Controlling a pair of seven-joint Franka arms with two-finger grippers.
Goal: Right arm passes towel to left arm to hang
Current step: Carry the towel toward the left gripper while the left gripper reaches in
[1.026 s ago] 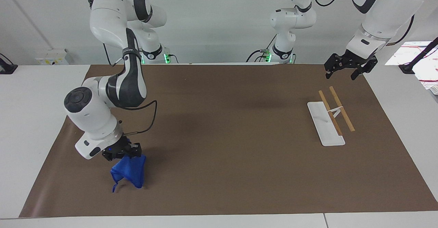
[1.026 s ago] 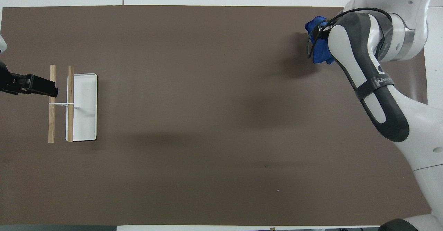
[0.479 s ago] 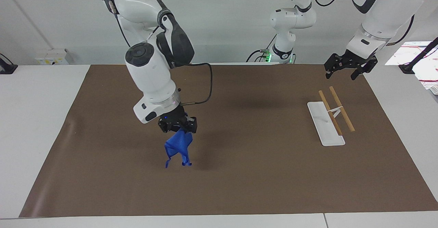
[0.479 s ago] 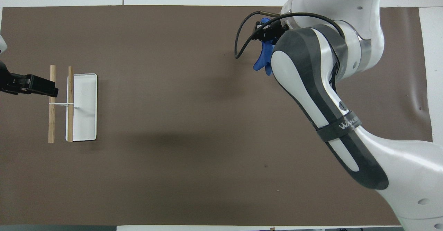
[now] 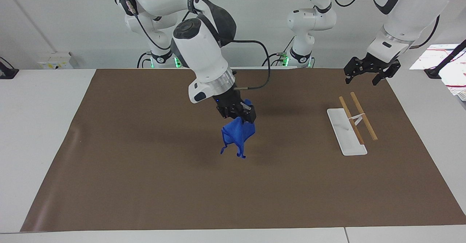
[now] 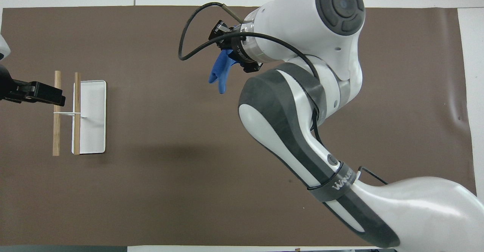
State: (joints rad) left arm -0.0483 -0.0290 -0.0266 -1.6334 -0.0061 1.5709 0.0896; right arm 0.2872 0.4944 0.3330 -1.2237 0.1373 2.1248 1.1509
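Observation:
My right gripper (image 5: 241, 116) is shut on the bright blue towel (image 5: 236, 136) and holds it bunched and hanging in the air over the middle of the brown mat. In the overhead view the towel (image 6: 220, 70) shows below the right gripper (image 6: 230, 53). My left gripper (image 5: 368, 74) is open and empty, raised over the mat's edge at the left arm's end, close to the rack, and waits there. It also shows in the overhead view (image 6: 45, 95).
A towel rack with two wooden bars (image 5: 357, 116) on a white base (image 5: 345, 133) stands at the left arm's end of the mat; it also shows in the overhead view (image 6: 77, 113). A brown mat (image 5: 145, 184) covers the white table.
My right arm has lifted the towel and carried it from the right arm's end of the mat to over its middle. The left arm has not moved.

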